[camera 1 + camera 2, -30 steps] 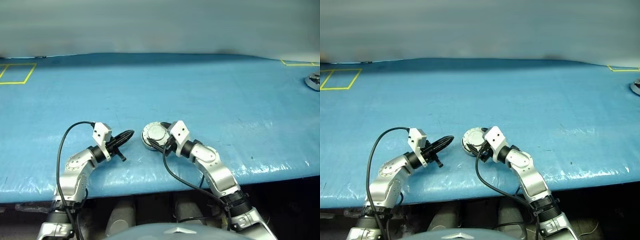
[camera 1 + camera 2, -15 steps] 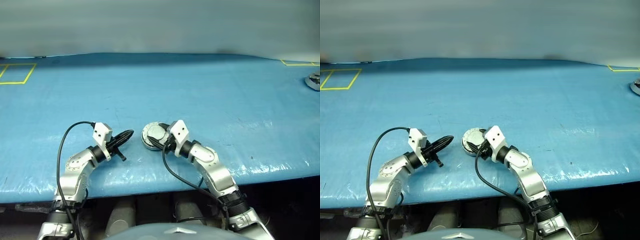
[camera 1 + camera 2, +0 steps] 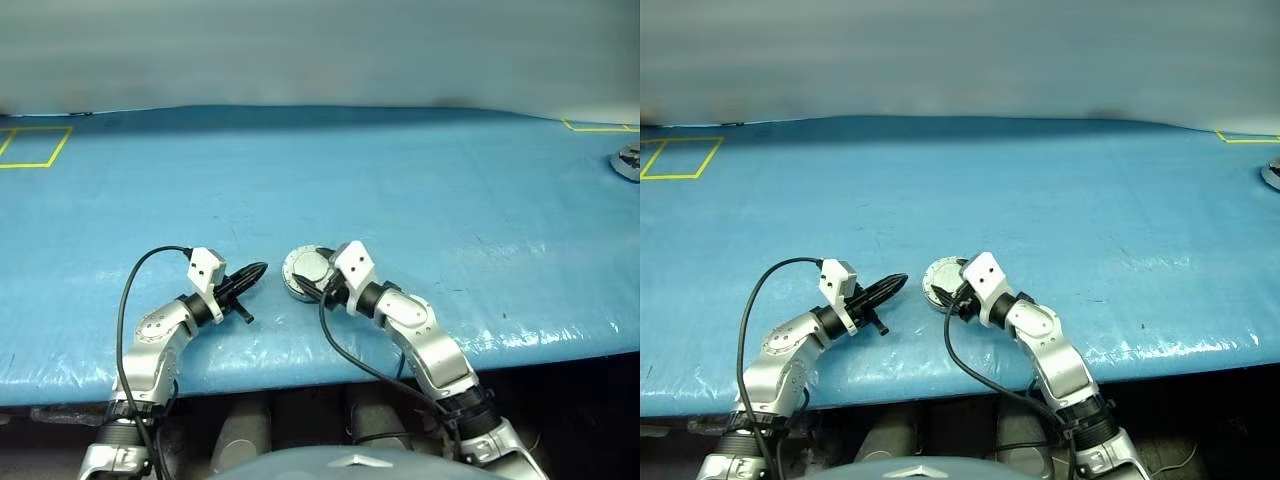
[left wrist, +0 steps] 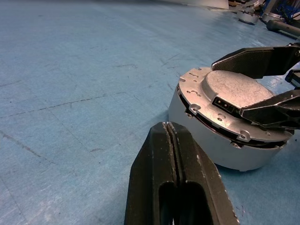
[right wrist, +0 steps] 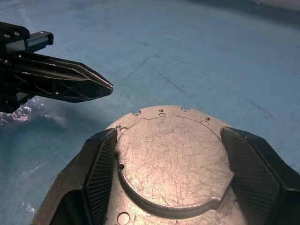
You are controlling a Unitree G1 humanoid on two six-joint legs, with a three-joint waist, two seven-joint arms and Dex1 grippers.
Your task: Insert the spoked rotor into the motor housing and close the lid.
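Lid (image 5: 173, 159) down on the motor housing (image 4: 220, 145) near the tabletop's (image 3: 420, 180) front edge.
Right tool (image 5: 171, 176) straddles the lid, fingers wide; left tool (image 4: 174, 154) pinched closed just beside, holding nothing.

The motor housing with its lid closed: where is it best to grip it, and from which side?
Probably across the motor housing's round side wall, coming level from the robot's side. The lid lies flat on top, and the right tool's fingers already straddle it there.

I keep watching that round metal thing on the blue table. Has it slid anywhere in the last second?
No. The motor housing sits at the same spot on the blue table, between the shut left gripper and the right gripper.
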